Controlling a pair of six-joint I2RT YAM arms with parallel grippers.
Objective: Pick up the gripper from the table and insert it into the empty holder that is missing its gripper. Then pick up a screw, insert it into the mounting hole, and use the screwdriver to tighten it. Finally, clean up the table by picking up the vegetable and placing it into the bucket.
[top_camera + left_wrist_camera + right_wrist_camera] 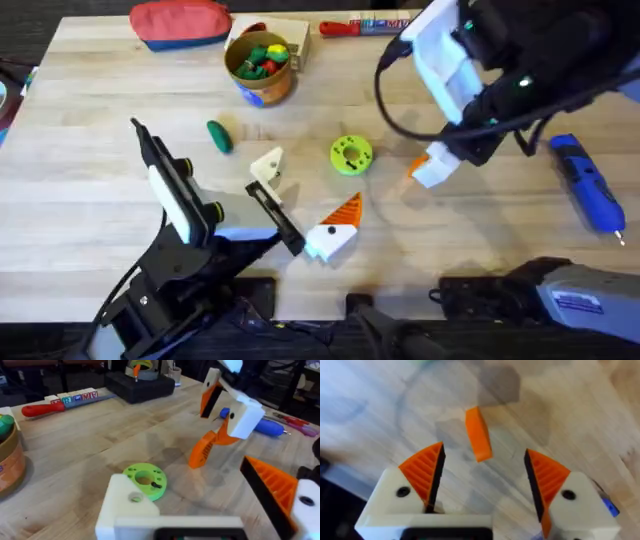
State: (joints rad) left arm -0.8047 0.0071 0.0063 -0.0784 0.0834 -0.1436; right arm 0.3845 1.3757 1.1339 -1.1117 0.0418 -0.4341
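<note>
The orange block point(478, 434) lies loose on the wood, just ahead of my open right gripper point(484, 451) and between its two orange-padded fingers. From the left wrist view the piece point(204, 452) stands under the right gripper point(225, 407), which hovers right of centre point(430, 168). My left gripper point(308, 188) is open; one finger is the plain white holder point(268, 165) point(125, 505), the other carries an orange pad. The blue screwdriver point(590, 185) lies at the far right. The dark green vegetable point(219, 136) rests below the bucket point(260, 65).
A lime-green disc point(351, 154) with a small black screw point(156, 485) on it sits between the grippers. A red pouch point(180, 22) and a red-handled screwdriver point(345, 27) lie along the far edge. The bucket holds several toy pieces.
</note>
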